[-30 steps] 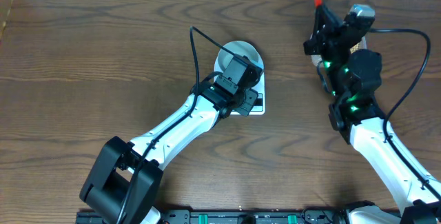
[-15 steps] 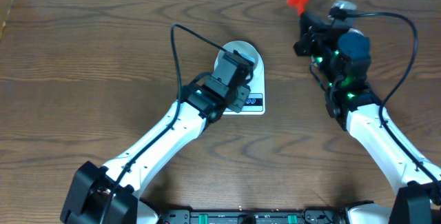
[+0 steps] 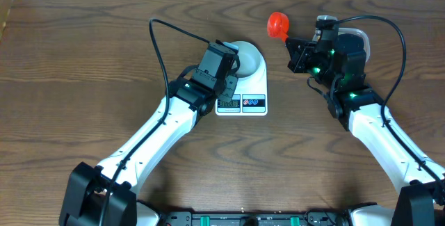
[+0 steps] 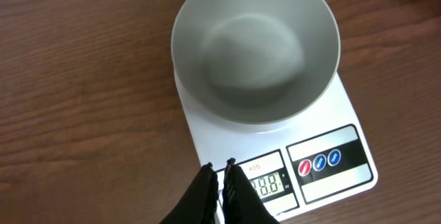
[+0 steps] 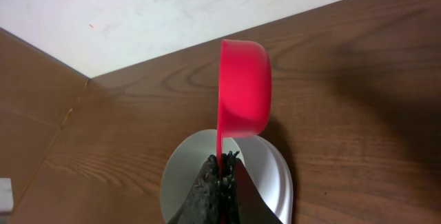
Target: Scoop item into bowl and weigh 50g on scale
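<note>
Left wrist view: bowl (image 4: 255, 52), pale grey-white, nothing in it, seated on the back half of the white scale (image 4: 344, 124). Front panel: grey display (image 4: 267, 182), digits too blurred to read; one red and two blue buttons (image 4: 319, 163). Left gripper (image 4: 219, 172) clenched on nothing, tips over the display's left edge.

Right wrist view: right gripper (image 5: 222, 165) grasping the handle of a red scoop (image 5: 244, 89), seen edge-on, contents not visible.

Overhead view: scoop above bare table, right of the bowl and apart from it. Clear tub (image 3: 363, 42) partly under the right arm.
</note>
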